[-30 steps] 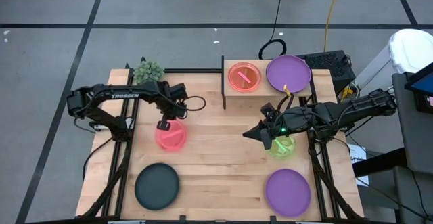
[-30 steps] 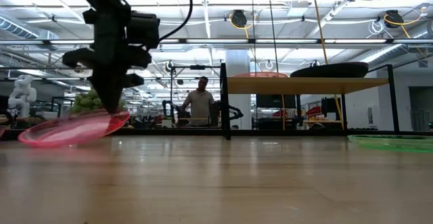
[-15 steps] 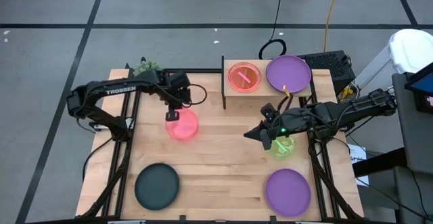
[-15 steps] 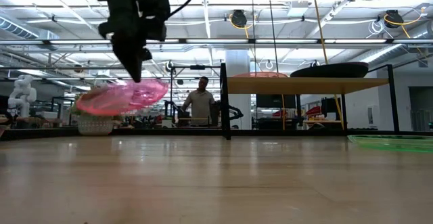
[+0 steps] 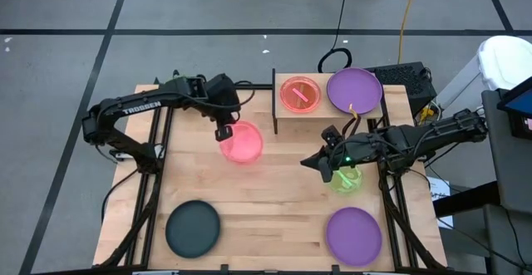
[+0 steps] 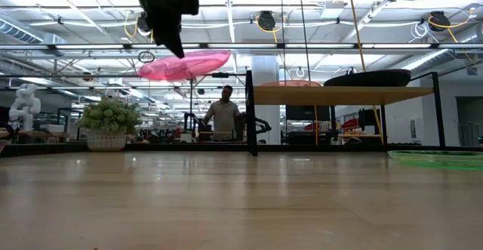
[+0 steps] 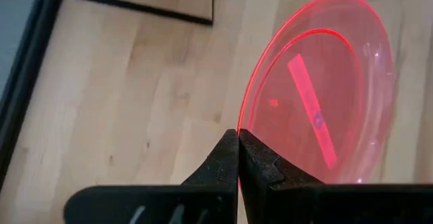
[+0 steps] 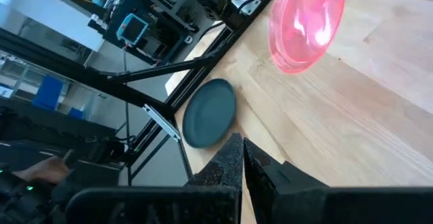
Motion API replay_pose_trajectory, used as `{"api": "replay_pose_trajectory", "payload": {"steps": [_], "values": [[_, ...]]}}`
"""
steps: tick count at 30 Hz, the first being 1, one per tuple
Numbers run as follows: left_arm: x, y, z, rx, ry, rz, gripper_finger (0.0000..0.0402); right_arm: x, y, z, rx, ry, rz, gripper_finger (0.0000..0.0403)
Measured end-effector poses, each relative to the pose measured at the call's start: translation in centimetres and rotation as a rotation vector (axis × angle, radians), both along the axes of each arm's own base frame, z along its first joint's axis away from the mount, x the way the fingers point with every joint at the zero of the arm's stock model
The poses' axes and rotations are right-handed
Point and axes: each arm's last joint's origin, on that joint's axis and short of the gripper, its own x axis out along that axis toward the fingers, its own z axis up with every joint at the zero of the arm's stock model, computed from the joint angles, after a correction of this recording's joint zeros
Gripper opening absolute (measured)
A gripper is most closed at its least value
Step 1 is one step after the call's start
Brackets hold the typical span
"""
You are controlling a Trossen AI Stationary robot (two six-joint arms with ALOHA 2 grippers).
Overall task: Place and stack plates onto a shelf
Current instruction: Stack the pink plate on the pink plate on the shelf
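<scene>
Pink-red plate (image 5: 242,142) | pinched by left pincer (image 5: 224,133), airborne | right pincer (image 5: 318,164) pressed together, empty

- Left arm (image 5: 145,109): dark, slim links, white "TROSSEN" lettering along one link, black cable looping near the wrist.
- Right arm (image 5: 416,139): dark, cables bundled along it, small green light near the wrist.
- Fingers (image 7: 230,163): black, tapering to wedge tips.
</scene>
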Motion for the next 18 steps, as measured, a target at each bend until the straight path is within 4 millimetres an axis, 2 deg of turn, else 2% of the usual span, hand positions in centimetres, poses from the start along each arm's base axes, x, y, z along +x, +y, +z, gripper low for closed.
{"api": "replay_pose_trajectory", "payload": {"steps": [10,18], "values": [[1.2,0.0,2.8,-0.033,-0.179,0.145,0.0,-1.5,-0.4,-0.2,-0.032,0.073,-0.017,0.0],[2.4,0.4,4.1,-0.065,-0.371,0.241,0.0,-2.7,-0.8,-0.2,-0.049,0.128,-0.017,0.0]]}}
